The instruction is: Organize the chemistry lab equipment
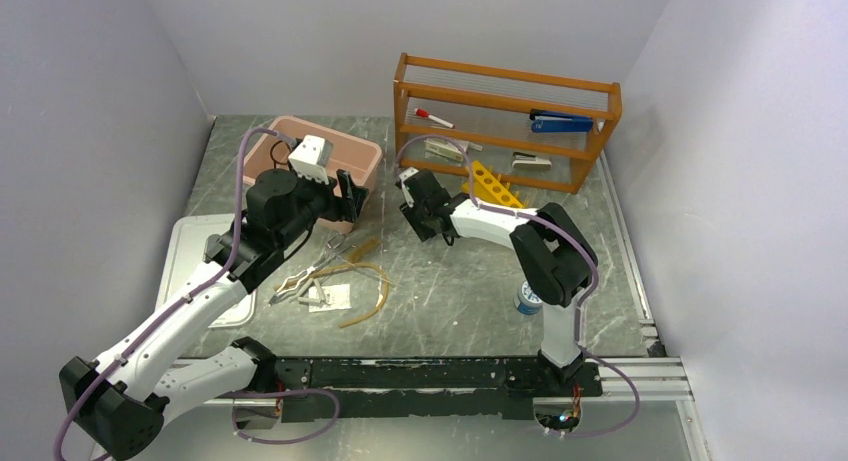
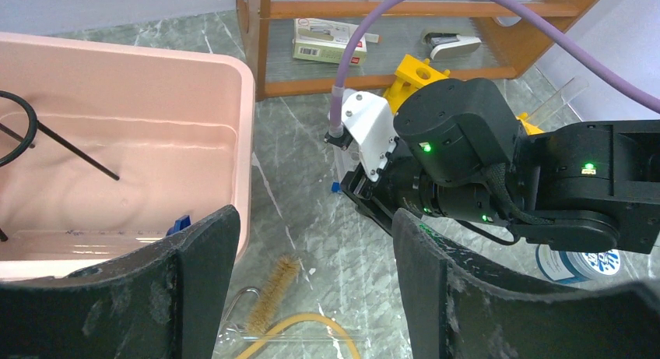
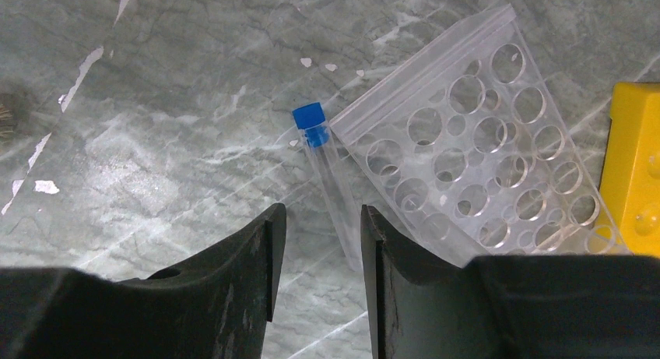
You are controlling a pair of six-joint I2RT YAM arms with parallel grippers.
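Observation:
A clear tube with a blue cap (image 3: 311, 125) lies on the marble table beside a clear plastic rack with holes (image 3: 475, 156). My right gripper (image 3: 319, 234) is open just above it, and the tube's lower end runs in between the fingertips. In the top view the right gripper (image 1: 412, 193) is at mid-table. My left gripper (image 2: 311, 281) is open and empty beside the pink bin (image 2: 245, 117), which holds the black wire ring stand (image 2: 31, 133). Below it lie a tan brush (image 2: 272, 293) and tan tubing (image 2: 311, 324). Silvery tongs (image 1: 298, 281) and the tubing (image 1: 368, 281) lie at centre-left.
A wooden shelf rack (image 1: 505, 81) at the back holds a red-capped marker (image 1: 432, 116), a blue stapler (image 1: 560, 123) and small boxes. A yellow block rack (image 1: 492, 186) lies in front of it. A blue-labelled jar (image 1: 528, 299) stands by the right arm. A white tray (image 1: 185, 246) is at the left.

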